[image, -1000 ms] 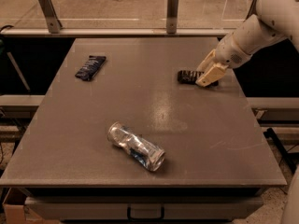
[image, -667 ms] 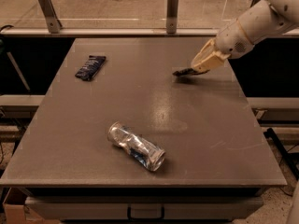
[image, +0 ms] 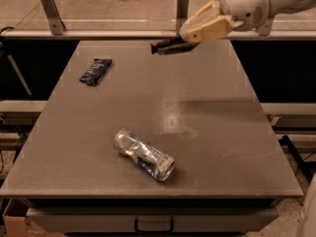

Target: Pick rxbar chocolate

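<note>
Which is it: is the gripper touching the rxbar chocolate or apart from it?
Touching. The camera view shows the gripper shut on one end of the rxbar chocolate, holding it above the table.

No text, brand, number or sign was legible in the camera view. The rxbar chocolate presented a dark face on which no lettering could be resolved. It was clamped at one end in the gripper, which was positioned above the far part of the table. The dark blue wrapper, lying near the far left edge, showed no readable print. The crushed silver can, lying near the front edge, carried a bluish patch, but no characters could be made out on it.
</note>
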`<state>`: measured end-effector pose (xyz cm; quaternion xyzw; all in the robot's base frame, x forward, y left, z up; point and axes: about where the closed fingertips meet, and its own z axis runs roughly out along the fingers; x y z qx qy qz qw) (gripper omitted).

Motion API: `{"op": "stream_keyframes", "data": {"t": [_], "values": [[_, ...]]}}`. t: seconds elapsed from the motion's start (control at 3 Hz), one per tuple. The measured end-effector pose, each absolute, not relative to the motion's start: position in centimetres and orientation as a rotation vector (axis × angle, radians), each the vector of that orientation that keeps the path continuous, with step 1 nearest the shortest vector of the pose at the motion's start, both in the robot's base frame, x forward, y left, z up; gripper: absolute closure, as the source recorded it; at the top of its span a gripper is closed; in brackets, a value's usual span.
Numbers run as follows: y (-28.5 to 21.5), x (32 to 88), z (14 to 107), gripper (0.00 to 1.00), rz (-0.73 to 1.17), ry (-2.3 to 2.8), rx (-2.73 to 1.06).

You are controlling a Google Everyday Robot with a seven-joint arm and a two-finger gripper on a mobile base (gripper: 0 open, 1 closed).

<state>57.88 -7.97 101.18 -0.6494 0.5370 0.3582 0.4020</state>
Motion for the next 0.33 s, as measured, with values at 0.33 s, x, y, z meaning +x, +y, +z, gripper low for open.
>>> {"op": "stream_keyframes", "data": {"t": [0.33], "values": [[-7.10,57.61,102.64,1.00,0.944,1.306,-1.612]]}}
